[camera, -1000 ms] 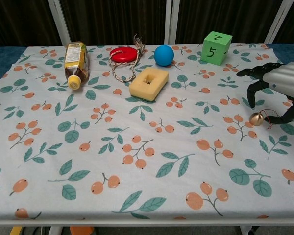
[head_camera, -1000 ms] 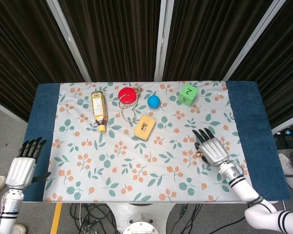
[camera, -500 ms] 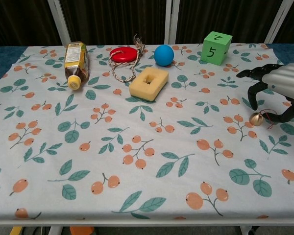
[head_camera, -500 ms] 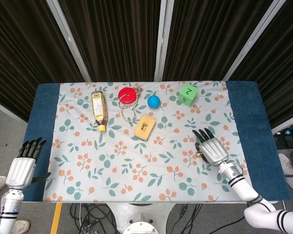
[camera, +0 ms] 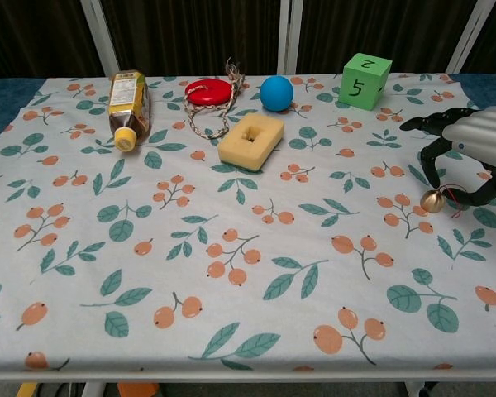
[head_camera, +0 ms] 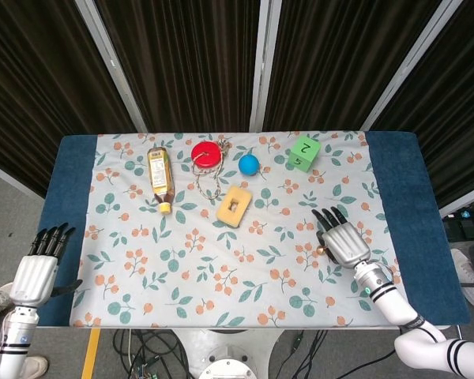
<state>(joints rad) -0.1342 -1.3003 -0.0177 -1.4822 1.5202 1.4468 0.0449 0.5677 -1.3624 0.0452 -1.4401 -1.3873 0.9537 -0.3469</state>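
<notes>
1. the right hand (camera: pixel 467 157) hovers arched over a small brass bell (camera: pixel 432 199) at the right side of the table, its dark fingers (camera: pixel 431 161) curled down around the bell but not plainly closed on it; it looks open, holding nothing.
2. against the pictures from a moment ago the right hand has barely shifted: in the chest view it sits a shade lower and the bell is in nearly the same spot on the cloth, its thin red cord (camera: pixel 455 197) trailing to the right under the palm.
3. judged from that, the grasp is being lined up rather than finished, and the bell is not lifted.
4. in the head view the bell (head_camera: pixel 321 249) peeps out just left of the right hand (head_camera: pixel 344 241).
5. the left hand (head_camera: pixel 36 272) hangs off the near left corner of the table, fingers straight and apart, holding nothing, unchanged from before.
6. no open container shows; the only vessel is a capped bottle (camera: pixel 127 104) lying on its side at the far left, and its contents cannot be told.
7. far across the floral tablecloth (camera: pixel 231 281) lie a red disc (camera: pixel 208 91) with a rope, a blue ball (camera: pixel 276 93), a yellow sponge block (camera: pixel 250 141) and a green cube (camera: pixel 364 80).
</notes>
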